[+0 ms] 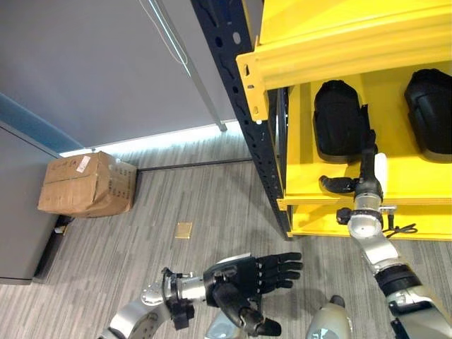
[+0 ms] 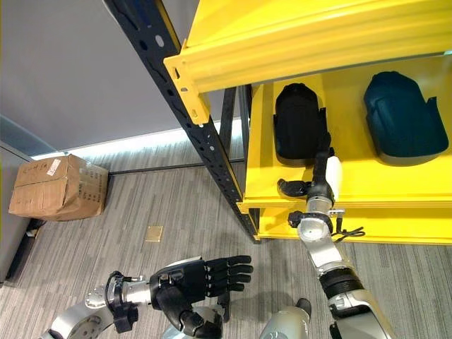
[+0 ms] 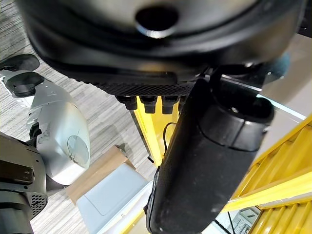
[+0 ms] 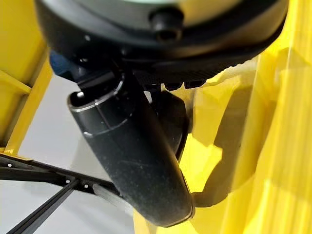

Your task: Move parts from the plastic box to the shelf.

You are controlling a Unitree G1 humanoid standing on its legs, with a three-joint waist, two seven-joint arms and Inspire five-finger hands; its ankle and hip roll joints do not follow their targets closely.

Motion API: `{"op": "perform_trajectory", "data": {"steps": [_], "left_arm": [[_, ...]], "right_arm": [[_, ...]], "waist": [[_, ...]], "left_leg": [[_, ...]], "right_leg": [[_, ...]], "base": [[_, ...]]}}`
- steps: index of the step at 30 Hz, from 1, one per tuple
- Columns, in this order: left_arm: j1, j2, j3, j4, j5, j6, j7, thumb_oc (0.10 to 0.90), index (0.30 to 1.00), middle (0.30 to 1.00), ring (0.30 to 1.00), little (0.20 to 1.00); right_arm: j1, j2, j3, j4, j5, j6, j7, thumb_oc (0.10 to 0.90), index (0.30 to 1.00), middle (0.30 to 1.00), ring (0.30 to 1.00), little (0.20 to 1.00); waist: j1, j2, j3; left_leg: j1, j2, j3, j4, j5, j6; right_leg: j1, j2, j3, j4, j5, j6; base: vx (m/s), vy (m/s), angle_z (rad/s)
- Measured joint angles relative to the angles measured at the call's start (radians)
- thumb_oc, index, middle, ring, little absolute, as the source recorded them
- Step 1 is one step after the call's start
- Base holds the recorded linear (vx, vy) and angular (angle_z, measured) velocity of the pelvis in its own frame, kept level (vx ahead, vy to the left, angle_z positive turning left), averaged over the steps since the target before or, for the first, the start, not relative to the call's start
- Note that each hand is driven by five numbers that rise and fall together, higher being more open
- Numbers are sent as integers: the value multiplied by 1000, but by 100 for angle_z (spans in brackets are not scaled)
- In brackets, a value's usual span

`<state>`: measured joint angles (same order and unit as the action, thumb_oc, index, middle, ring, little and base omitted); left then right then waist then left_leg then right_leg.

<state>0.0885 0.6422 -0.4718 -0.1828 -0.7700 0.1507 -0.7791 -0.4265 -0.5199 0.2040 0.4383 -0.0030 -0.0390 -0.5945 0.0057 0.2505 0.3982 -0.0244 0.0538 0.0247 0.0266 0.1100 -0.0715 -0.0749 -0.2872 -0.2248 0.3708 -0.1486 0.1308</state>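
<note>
Two black moulded parts lie on the yellow shelf (image 1: 304, 183): one on the left (image 1: 337, 120) and one on the right (image 1: 429, 109). My right hand (image 1: 367, 166) reaches onto the shelf board, its fingers straight along the left part's right edge. Its thumb (image 4: 131, 156) sticks out sideways below that part, and nothing is gripped. My left hand (image 1: 247, 279) hovers low over the floor in front of the shelf, palm down, fingers spread and empty. Its thumb (image 3: 209, 161) stands free in the left wrist view.
A black perforated upright (image 1: 240, 106) carries the shelf's left side, and a yellow beam (image 1: 339, 56) runs above the parts. A cardboard box (image 1: 88, 185) sits on the grey floor by the wall at the left. A brass floor plate (image 1: 183, 229) lies between box and shelf.
</note>
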Motion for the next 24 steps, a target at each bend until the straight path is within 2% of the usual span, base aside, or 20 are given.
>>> {"op": "perform_trajectory", "data": {"steps": [7, 10, 14, 24], "left_arm": [[-9, 0, -4, 3, 0, -8, 26, 900, 1000, 1000, 1000, 1000], [-10, 0, -4, 7, -1, -9, 27, 900, 1000, 1000, 1000, 1000], [-9, 0, -4, 7, -1, -12, 27, 900, 1000, 1000, 1000, 1000], [-5, 0, -4, 7, -2, -41, 26, 900, 1000, 1000, 1000, 1000]], "right_arm": [[25, 0, -1, -46, -87, -40, -50, 900, 1000, 1000, 1000, 1000], [49, -2, 2, -127, -133, -106, -39, 900, 1000, 1000, 1000, 1000], [71, -9, 27, -177, -134, -152, -13, 900, 1000, 1000, 1000, 1000], [85, -7, 57, -220, -142, -183, 7, 900, 1000, 1000, 1000, 1000]], "waist": [[-1, 2, 1], [-1, 3, 1], [-1, 3, 1], [-4, 13, 6]], "left_leg": [[-14, -1, 1, 2, 0, 0], [-13, -1, 3, 2, -1, 1], [-13, -1, 5, 2, -1, 1], [-20, -1, 23, 2, -3, 5]], "right_leg": [[-15, 0, 3, 2, 2, 1], [-15, 0, 4, -1, 2, 1], [-17, 0, 8, 1, 1, 0], [-39, 0, 27, 6, 2, 0]], "base": [[-3, 5, 0], [0, 0, 0], [0, 3, -1], [-6, 16, -4]]}}
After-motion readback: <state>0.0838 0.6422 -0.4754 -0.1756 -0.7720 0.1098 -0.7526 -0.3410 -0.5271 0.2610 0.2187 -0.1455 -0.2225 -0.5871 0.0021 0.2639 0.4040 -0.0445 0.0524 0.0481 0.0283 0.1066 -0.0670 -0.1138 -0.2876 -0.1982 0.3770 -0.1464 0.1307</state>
